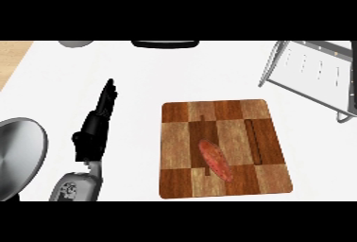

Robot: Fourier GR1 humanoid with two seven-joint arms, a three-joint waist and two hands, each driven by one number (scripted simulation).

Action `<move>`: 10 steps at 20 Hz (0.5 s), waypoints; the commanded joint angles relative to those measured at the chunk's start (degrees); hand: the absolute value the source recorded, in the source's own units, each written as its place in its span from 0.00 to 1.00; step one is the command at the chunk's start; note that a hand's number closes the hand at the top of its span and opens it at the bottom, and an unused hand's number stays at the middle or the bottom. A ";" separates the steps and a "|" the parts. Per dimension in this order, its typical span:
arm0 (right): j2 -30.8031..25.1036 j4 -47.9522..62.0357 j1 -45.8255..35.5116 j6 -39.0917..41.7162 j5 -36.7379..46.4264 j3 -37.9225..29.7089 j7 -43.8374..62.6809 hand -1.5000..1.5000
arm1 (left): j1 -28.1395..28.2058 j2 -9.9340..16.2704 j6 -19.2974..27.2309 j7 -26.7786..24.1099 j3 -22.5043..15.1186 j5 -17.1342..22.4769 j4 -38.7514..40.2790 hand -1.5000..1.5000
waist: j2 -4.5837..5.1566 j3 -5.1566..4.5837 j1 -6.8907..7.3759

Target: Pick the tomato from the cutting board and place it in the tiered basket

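Robot hand [97,120] open, left of tomato [215,159] on cutting board [181,118].

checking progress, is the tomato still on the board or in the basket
On the board. The reddish tomato lies near the middle of the cutting board, untouched; the basket sits apart at upper right. The left hand is open beside the board.

The white counter top [140,71] carries a checkered wooden cutting board [225,148]. Up-right of the board stands a grey wire tiered basket [314,75]; far left, a round metal lid [17,158].
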 commanded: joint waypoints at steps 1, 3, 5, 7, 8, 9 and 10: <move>-3.16 4.93 0.68 -3.55 0.23 0.55 -2.68 1.00 | -2.54 0.44 -0.08 -0.74 2.24 0.87 2.61 0.50 | 0.01 0.00 -0.20; -4.90 6.79 0.51 -3.41 0.56 0.74 -3.31 1.00 | -0.36 -0.96 0.58 -2.23 0.39 -0.16 3.04 0.50 | -0.01 0.00 -0.23; -6.86 10.78 1.59 -5.64 0.11 -0.14 -5.73 1.00 | -0.10 -0.40 0.41 1.14 0.06 -0.39 -0.87 0.50 | 0.03 0.02 0.12; -9.11 14.27 3.24 -10.50 -1.65 -3.06 -8.30 1.00 | 3.27 -0.42 -0.37 -1.04 -1.45 -0.65 -1.80 0.50 | 0.28 0.06 0.81; -5.81 9.44 3.23 -11.68 -3.87 -6.10 -0.94 1.00 | 1.01 1.71 -1.97 0.50 1.96 1.90 -1.17 0.50 | -0.03 0.05 0.11; -3.46 7.73 3.43 -17.19 -5.38 -8.23 1.40 0.00 | 1.05 0.34 -0.54 -1.12 0.63 0.44 -0.40 0.50 | 0.11 0.09 0.23; -4.84 10.90 4.03 -17.94 -6.18 -9.00 -1.01 0.00 | 1.36 -0.51 -0.16 1.50 -0.67 0.08 -3.57 0.50 | 0.18 0.11 0.78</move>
